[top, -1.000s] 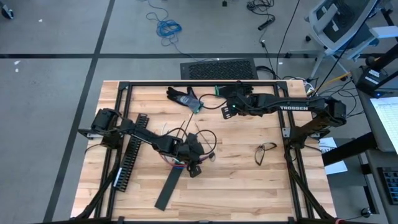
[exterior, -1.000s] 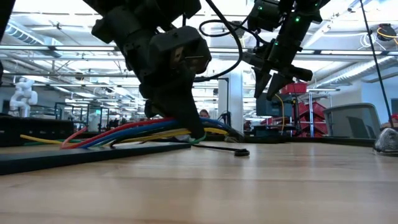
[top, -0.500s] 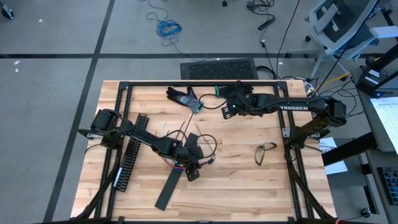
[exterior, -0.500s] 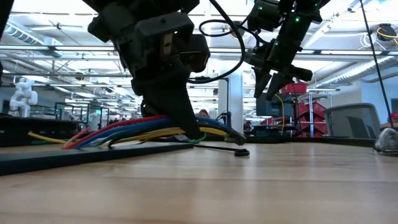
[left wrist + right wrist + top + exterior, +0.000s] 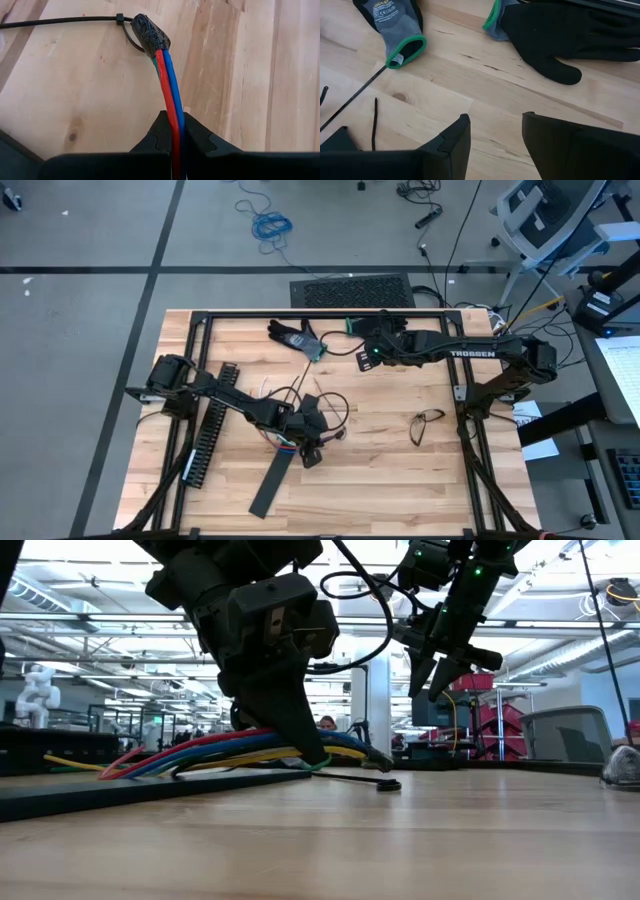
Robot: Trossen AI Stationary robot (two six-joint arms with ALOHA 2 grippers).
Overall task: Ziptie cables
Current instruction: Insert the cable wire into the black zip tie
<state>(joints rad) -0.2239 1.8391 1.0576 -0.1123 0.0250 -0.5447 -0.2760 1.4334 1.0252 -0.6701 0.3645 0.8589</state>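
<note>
The left gripper (image 5: 172, 131) is clamped on the cables (image 5: 168, 80), just short of their black-taped end, with the bundle low over the bench (image 5: 400, 470) at about 7 o'clock of centre. A black zip tie (image 5: 65, 20) lies on the wood, its loop beneath that taped tip. To do this well, I would keep the grip firm and the wires bunched and level, so the loop can slide on and back along the bundle before cinching. The left arm reaches in from 9 o'clock, wrist pitched steeply down. The right gripper (image 5: 495, 137) hangs, jaws part open and empty, above the gloves (image 5: 560, 35) near 12 o'clock.
</note>
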